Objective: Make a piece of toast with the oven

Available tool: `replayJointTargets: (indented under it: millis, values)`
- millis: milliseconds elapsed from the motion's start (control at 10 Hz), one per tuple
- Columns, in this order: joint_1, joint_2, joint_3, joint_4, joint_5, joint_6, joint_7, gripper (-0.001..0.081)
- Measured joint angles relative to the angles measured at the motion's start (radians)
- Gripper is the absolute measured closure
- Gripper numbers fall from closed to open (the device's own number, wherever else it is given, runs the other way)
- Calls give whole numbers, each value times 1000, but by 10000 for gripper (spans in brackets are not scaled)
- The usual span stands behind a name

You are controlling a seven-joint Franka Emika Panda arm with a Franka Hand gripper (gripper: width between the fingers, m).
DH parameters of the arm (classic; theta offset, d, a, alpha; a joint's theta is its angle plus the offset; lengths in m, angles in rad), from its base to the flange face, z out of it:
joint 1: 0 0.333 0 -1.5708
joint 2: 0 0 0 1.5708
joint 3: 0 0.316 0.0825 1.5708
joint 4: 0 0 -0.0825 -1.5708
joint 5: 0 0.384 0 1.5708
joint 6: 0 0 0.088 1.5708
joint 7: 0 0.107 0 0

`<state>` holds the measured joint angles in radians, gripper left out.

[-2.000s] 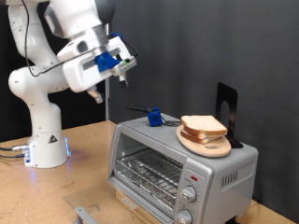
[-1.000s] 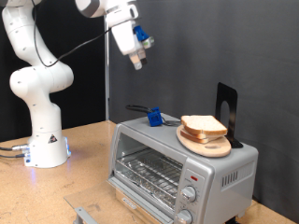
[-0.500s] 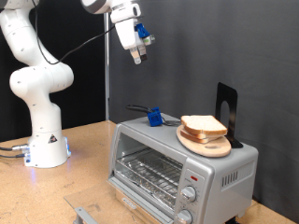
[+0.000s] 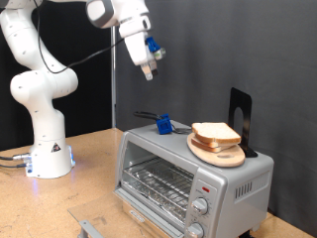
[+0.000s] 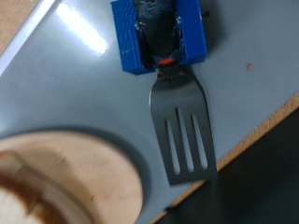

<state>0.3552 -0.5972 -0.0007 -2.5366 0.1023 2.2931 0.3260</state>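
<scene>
The white arm's gripper point(image 4: 148, 69), fully open, hangs at upper centre, high above the pale bread slice point(image 4: 216, 133) on the silver-grey toaster oven point(image 4: 193, 177); a misjudged descent could knock the round wooden plate point(image 4: 217, 151) off.

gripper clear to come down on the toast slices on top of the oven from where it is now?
Probably yes. The gripper hangs in open air above the oven, towards the exterior view's left of the toast on its round wooden plate. Nothing lies between them; the blue-handled spatula rests beside the plate, not over it.
</scene>
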Motion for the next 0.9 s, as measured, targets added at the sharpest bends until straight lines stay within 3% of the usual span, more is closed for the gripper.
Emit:
replayJointTargets:
  millis: [500,900]
  values:
    - [26,125,2,-52,1,163,-56,-2]
    - [33,176,1,-89,1,246,-93,-2]
